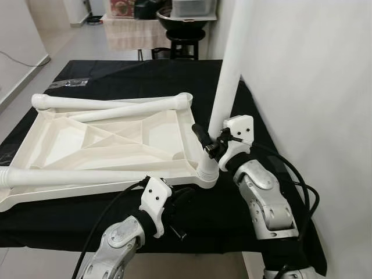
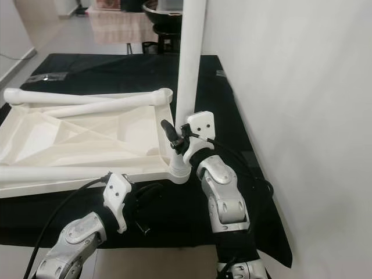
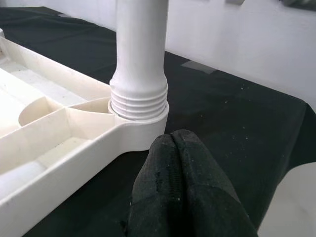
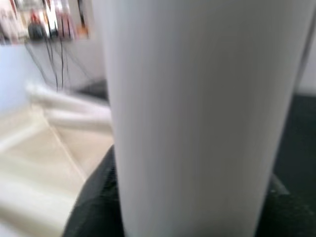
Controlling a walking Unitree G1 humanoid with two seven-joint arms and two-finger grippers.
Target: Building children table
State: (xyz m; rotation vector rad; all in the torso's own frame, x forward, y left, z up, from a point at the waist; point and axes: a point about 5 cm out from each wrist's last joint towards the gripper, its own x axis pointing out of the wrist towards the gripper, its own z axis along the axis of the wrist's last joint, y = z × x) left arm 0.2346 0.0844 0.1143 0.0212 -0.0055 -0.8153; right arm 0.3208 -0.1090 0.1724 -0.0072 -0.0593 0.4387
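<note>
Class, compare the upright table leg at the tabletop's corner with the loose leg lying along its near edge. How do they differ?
The upright leg stands in a corner socket, gripped by the right pincer. The loose leg lies flat on the upturned tabletop, held by nothing. Both are white tubes.

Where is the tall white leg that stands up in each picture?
Left eye view: leg right of middle, rising from the tabletop corner.
Right eye view: leg at middle top.
Left wrist view: leg at top middle.
Right wrist view: leg close up.
Shared landmark: threaded corner socket.
</note>
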